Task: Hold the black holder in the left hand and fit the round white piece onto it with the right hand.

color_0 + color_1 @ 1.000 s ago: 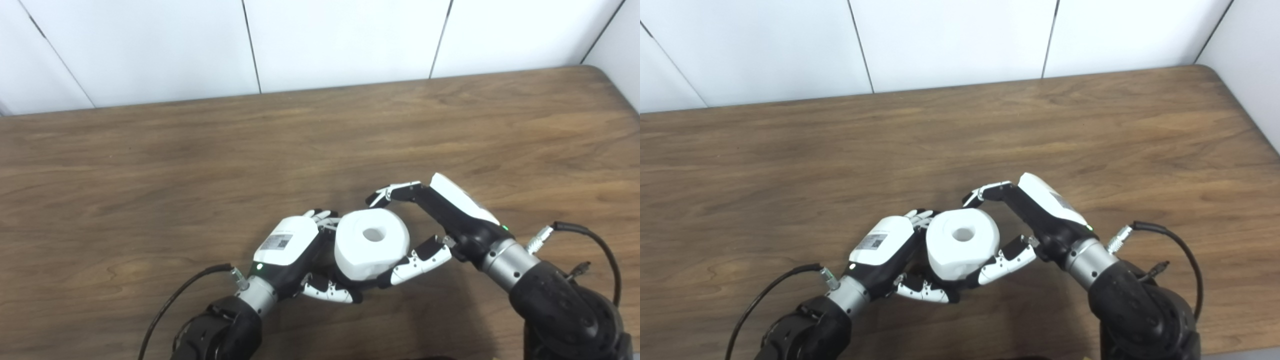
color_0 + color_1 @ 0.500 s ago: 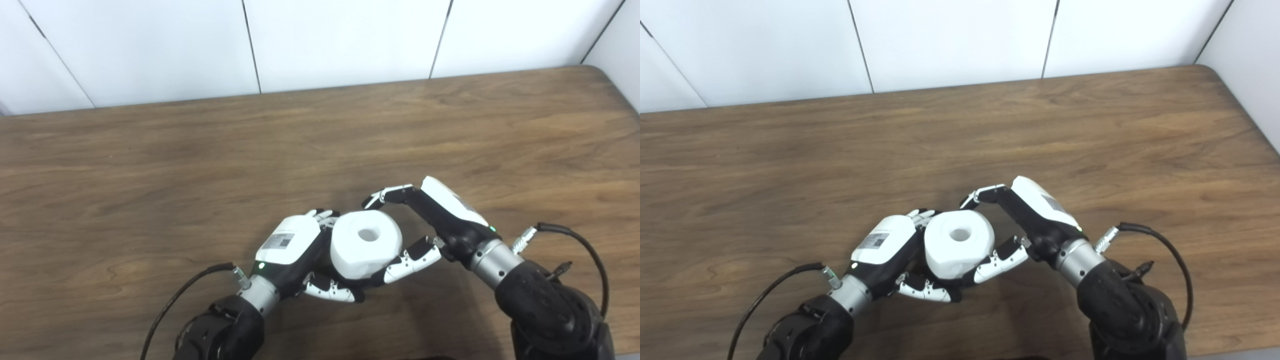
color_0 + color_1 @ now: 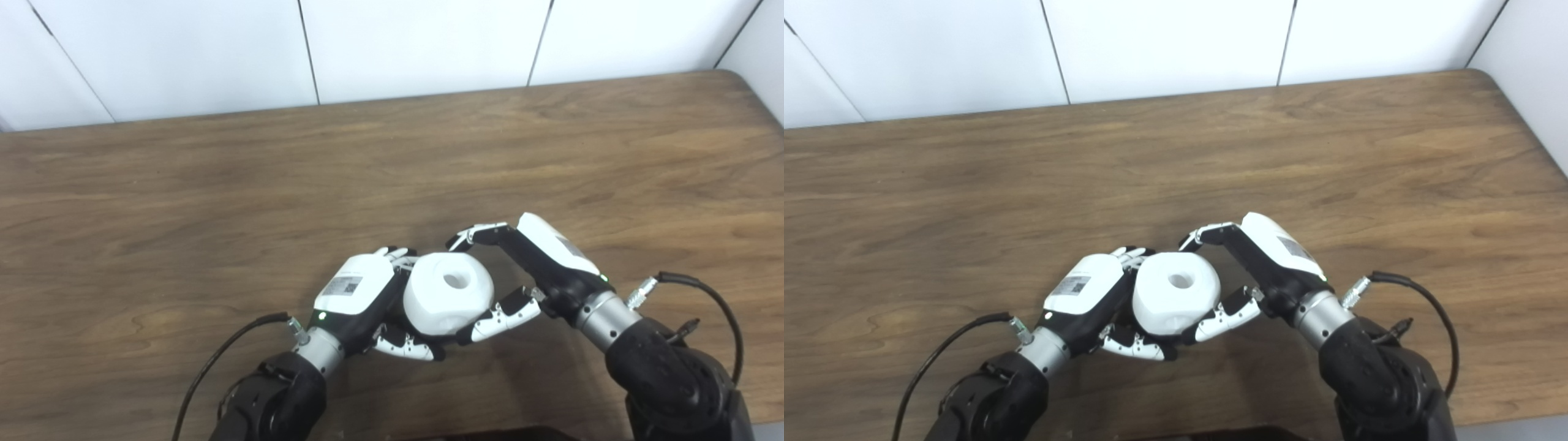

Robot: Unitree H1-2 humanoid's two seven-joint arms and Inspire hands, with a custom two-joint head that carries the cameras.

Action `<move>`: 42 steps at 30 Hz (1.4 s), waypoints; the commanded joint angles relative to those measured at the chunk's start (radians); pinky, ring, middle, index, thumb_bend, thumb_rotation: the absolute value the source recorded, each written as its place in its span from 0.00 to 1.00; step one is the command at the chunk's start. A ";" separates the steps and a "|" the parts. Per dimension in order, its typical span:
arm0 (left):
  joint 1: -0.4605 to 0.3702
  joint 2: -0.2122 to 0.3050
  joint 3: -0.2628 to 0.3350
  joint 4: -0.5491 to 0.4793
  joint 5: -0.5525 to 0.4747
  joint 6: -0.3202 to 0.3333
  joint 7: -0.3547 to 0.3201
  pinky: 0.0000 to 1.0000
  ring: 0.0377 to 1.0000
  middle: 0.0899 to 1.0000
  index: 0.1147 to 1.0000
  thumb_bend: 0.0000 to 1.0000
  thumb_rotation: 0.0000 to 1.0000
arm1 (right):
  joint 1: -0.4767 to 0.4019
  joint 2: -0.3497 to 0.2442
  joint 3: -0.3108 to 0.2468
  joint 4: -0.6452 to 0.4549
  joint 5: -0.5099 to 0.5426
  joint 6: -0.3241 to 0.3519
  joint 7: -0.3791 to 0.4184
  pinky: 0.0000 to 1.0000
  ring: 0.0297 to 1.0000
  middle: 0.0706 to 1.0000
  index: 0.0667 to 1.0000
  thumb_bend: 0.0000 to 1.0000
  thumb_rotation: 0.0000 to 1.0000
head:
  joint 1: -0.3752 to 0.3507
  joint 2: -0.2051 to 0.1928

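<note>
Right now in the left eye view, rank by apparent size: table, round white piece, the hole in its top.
1. Table, by far the largest.
2. Round white piece, between the left hand and right hand.
3. Hole, smallest.

No legible text or labels.

The black holder is hidden behind the white roll and the left hand. Both arms run off the edge at 6 o'clock.

Round white piece, central hole tilted up-right, black holder hidden
</note>
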 commanded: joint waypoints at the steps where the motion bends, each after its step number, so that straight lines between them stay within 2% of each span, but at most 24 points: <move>1: 0.008 -0.004 -0.011 0.014 -0.014 0.025 -0.052 0.93 0.92 0.83 0.42 0.51 0.05 | 0.001 -0.006 0.014 -0.011 0.010 -0.021 -0.019 0.92 0.86 0.75 0.45 0.52 0.14 | -0.001 0.002; 30: -0.003 -0.014 -0.016 0.007 0.000 0.041 -0.065 0.93 0.91 0.83 0.42 0.51 0.05 | 0.016 -0.004 0.104 -0.003 -0.009 -0.020 -0.071 0.93 0.86 0.74 0.45 0.52 0.14 | 0.008 0.016; 37: -0.004 -0.015 -0.018 0.008 -0.001 0.044 -0.063 0.93 0.91 0.83 0.42 0.51 0.05 | 0.012 -0.033 0.142 0.009 -0.061 -0.081 -0.099 1.00 0.88 0.75 0.45 0.52 0.14 | 0.008 0.019; 42: -0.005 -0.016 -0.018 0.008 -0.004 0.046 -0.065 0.93 0.91 0.83 0.42 0.51 0.05 | 0.011 -0.049 0.167 0.014 -0.088 -0.118 -0.114 1.00 0.89 0.75 0.45 0.52 0.14 | 0.008 0.019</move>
